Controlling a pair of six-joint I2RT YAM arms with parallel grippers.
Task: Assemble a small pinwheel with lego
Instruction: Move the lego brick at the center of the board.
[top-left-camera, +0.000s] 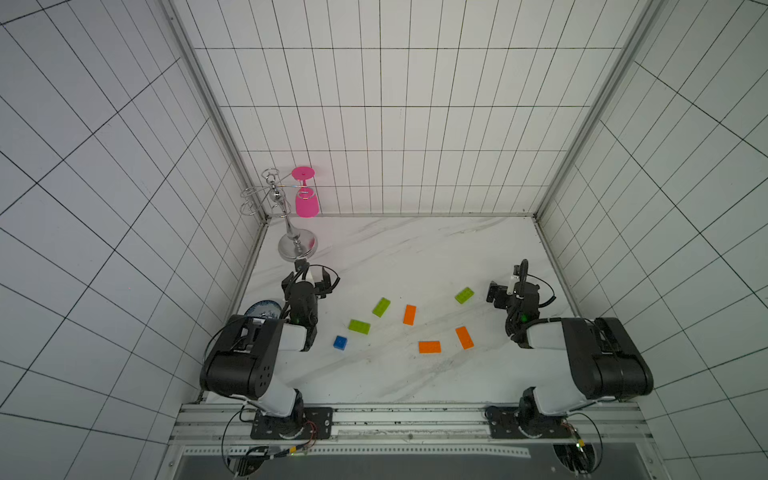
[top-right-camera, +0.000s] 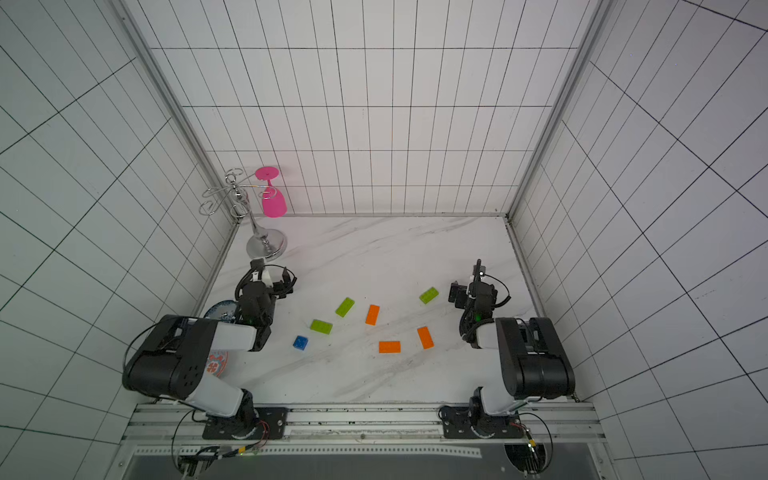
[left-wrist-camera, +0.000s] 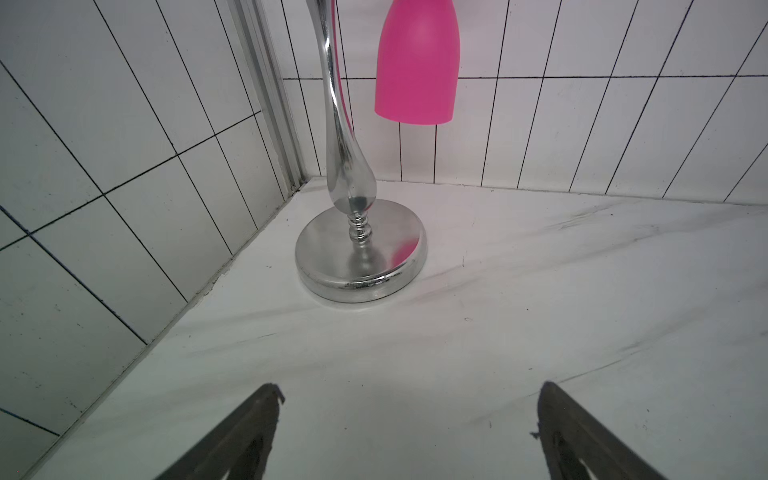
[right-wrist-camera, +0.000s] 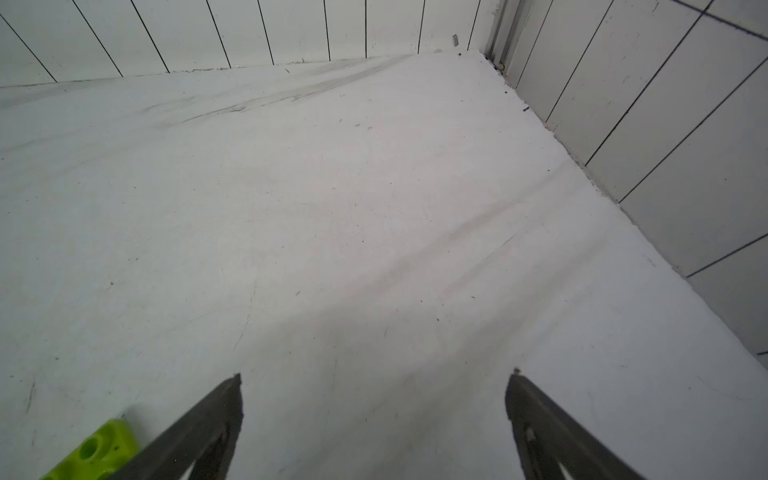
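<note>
left pincer (left-wrist-camera: 411, 390) is spread wide with nothing in it, hanging over bare table (left-wrist-camera: 540, 291) and facing the chrome rack (left-wrist-camera: 360, 253) with the pink glass (left-wrist-camera: 417, 62). right pincer (right-wrist-camera: 376, 376) same deal, wide and empty, with one green brick (right-wrist-camera: 93, 451) near it. so i'd say the pinwheel isn't started at all. the whole lego (top-left-camera: 409, 314) lot shows only in both top views: three green, three orange, a blue square (top-left-camera: 340, 342), all loose and apart mid-table. they also catch a patterned plate (top-right-camera: 218, 361) partly under my left arm.
</note>
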